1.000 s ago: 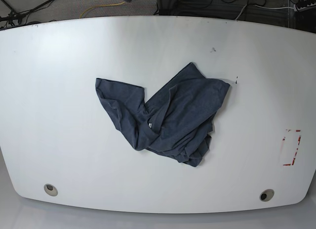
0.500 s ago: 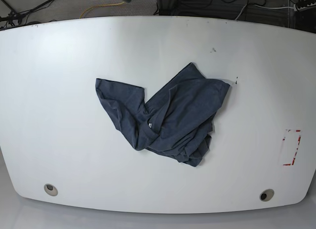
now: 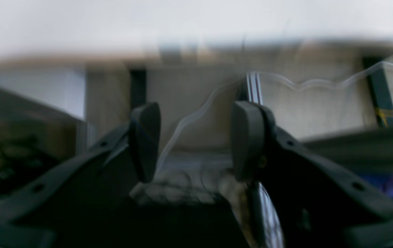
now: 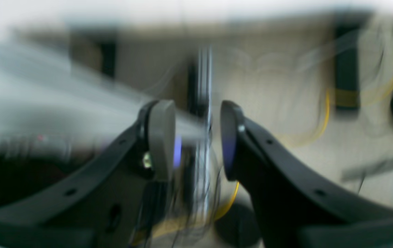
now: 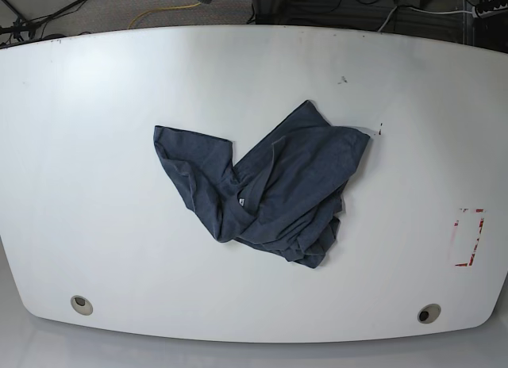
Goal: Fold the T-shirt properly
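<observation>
T-shirt (image 5: 266, 185) lies crumpled near the middle of the white table (image 5: 95, 146), dark slate-blue, faintly heathered, bunched into a rough V: one lobe reaches toward the base view's left, a broader lobe toward its right, and the folds pile up at the near edge. A tiny white neck label (image 5: 240, 200) shows at the junction of the lobes; any lettering is hidden in the folds. Red-and-white marked patch (image 5: 467, 237) sits on the tabletop well apart from the cloth, at the base view's right; two round holes (image 5: 81, 304) mark the near corners. Only the left gripper's fingertips show in the base view, at the top edge right of centre. Left gripper (image 3: 193, 141) in its wrist view: jaws parted, nothing between them, background blurred into pale panels and cables. Right gripper (image 4: 196, 137) appears only in its own wrist view: pads apart with a narrower gap, holding nothing, surroundings heavily smeared, a yellow cable (image 4: 324, 120) just discernible. Neither wrist view shows the garment; only the base view places it on the table.
</observation>
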Available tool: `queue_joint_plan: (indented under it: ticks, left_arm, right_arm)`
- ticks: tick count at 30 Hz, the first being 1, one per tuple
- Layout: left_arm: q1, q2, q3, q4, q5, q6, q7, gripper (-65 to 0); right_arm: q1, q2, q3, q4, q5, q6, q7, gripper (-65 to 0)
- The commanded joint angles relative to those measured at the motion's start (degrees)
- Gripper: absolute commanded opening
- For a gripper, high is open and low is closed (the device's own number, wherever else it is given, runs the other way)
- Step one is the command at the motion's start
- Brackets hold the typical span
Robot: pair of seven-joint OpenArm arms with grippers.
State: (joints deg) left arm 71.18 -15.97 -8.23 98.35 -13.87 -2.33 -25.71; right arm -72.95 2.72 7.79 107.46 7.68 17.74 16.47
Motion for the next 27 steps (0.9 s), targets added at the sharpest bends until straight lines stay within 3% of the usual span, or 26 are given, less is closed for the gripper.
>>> queue_joint_plan:
  ticks: [1,4,9,16,21,24,27]
  left_arm:
    - [1.8,-0.3,-0.2,3.9,-0.2,0.0,-1.4,-34.9]
    - [1.9,-0.3,-0.2,7.5,-0.2,0.1,-1.0,-30.4]
    - [1.7,-0.3,0.4,11.1,-0.1,0.2,3.3,-13.9]
    - [-1.7,-0.3,1.7,13.4,-0.2,0.2,8.3,-13.2]
    - [-3.5,2.6,1.2,13.2,0.1,0.2,8.3,-13.2]
    - [-4.2,4.3,0.1,13.2,0.3,0.2,8.3,-13.2]
    - [-4.8,5.0,-0.8,13.1,0.4,0.2,8.3,-13.2]
  right_arm:
    - [-1.3,0.1,0.2,3.5,0.0,0.2,1.2,-44.1]
    - [1.0,0.2,0.2,6.7,-0.1,0.2,1.2,-44.1]
    - [6.6,1.5,0.2,8.8,-0.2,0.2,-2.5,-44.1]
    - [16.8,5.0,-0.3,8.8,-0.2,0.5,-9.5,-43.3]
    - [23.1,6.0,-0.6,8.8,-0.2,0.8,-15.5,-43.3]
    - [27.3,6.2,-3.6,8.8,-0.2,3.8,-19.1,-42.6]
    - [31.5,6.1,-6.4,8.8,-0.3,5.6,-23.4,-36.5]
